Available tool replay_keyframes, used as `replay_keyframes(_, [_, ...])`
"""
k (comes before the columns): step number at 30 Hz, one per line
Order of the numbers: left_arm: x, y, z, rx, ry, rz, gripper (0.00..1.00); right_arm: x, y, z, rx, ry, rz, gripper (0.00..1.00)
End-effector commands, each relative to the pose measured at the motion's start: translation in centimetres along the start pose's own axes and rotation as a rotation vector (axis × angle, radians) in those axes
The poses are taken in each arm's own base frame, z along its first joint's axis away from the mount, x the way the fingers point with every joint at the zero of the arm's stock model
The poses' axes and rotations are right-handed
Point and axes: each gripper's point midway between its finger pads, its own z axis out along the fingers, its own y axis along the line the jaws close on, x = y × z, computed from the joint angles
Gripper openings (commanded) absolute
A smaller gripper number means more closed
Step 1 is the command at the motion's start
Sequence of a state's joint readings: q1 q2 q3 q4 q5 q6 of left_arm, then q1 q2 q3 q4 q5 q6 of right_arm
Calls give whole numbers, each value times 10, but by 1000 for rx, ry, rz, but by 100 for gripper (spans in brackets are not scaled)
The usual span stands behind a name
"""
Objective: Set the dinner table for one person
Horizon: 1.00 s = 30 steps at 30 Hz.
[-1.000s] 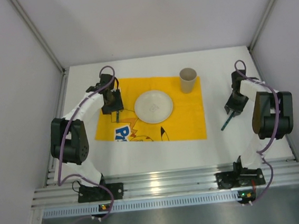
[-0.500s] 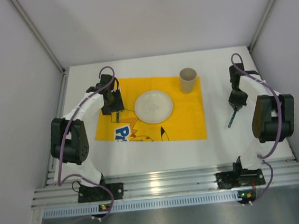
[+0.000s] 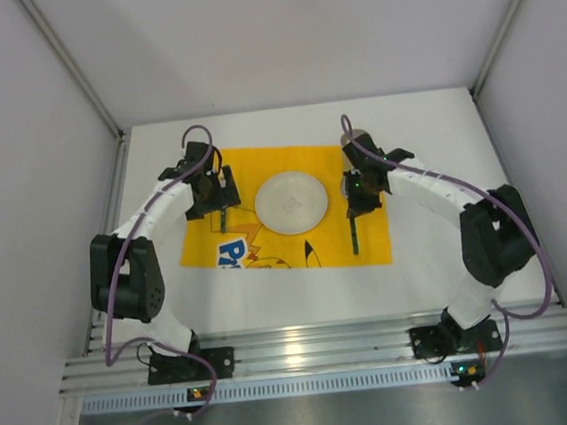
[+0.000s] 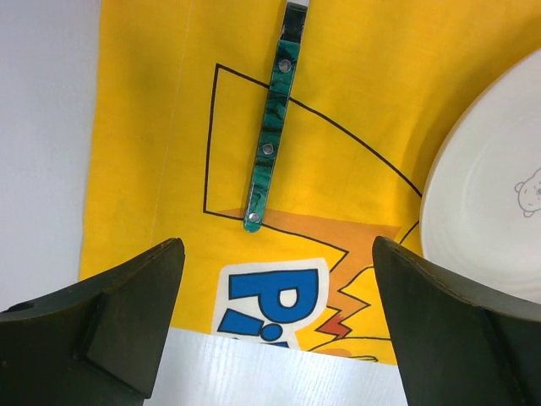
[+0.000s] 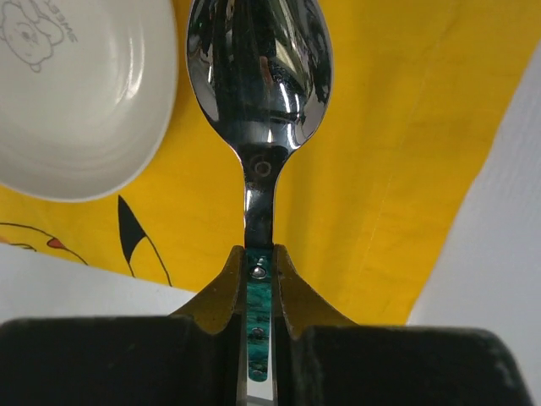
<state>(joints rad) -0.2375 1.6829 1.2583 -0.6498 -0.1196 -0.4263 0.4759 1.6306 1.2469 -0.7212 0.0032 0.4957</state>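
top: dinner table is the white slab under everything. yellow mat lies mid-table, blue "p" print at its 7 o'clock corner, rest of the word not readable. plate is on the mat. green-handled utensil lies flat at 9 o'clock of the plate, left gripper just above it. right gripper is at 3 o'clock of the plate with the spoon running toward 6. vs 1 s ago: right arm swung in from the table's 3 o'clock edge to over the mat; left barely shifted.

left wrist: left gripper is spread wide, holding nothing. utensil lies on the mat at 12, blue "pi" below it, table white at 9.

right wrist: right gripper is pinched on the spoon by its green handle, bowl at 12. plate sits at 10, bear print with tiny unreadable text. table shows at 4. spoon touching the mat or not: cannot tell.
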Motion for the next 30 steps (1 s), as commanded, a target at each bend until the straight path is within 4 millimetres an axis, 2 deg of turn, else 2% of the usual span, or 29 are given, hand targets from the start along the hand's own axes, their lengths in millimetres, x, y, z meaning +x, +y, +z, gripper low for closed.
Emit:
replay_keyframes(1, [-12, -4, -19, 33, -76, -19, 98, -5, 23, 28, -50, 0, 9, 0])
replay_keyframes(2, [-10, -2, -20, 29, -73, -17, 98, -12, 26, 30, -53, -11, 13, 0])
replay_keyframes(4, [-9, -1, -23, 29, -80, -14, 98, -14, 23, 46, -23, 2, 18, 0])
replay_keyframes(8, [-5, 5, -27, 14, -81, -4, 97, -26, 24, 61, 11, 0, 33, 0])
replay_keyframes(10, [-4, 7, -29, 11, -83, -2, 96, -24, 23, 72, 28, 14, 45, 0])
replay_keyframes(17, [-3, 12, -33, -7, -91, 7, 95, -23, 9, 79, 119, 11, 84, 0])
replay_keyframes(18, [-2, 13, -33, -11, -90, 9, 95, -21, 5, 78, 135, 17, 86, 3])
replay_keyframes(21, [-1, 13, -32, -14, -88, 9, 95, -18, 0, 72, 155, 13, 86, 34])
replay_keyframes(22, [-2, 13, -32, -14, -87, 8, 95, -20, 0, 66, 151, -3, 89, 48])
replay_keyframes(23, [-1, 12, -31, -12, -84, 6, 95, -19, -1, 65, 152, -1, 90, 53])
replay_keyframes(26, [-2, 10, -28, -6, -78, 3, 95, -18, 0, 57, 140, -11, 91, 57])
replay_keyframes(30, [-5, 8, -28, -5, -76, 3, 94, -23, 17, 38, 84, -43, 63, 57])
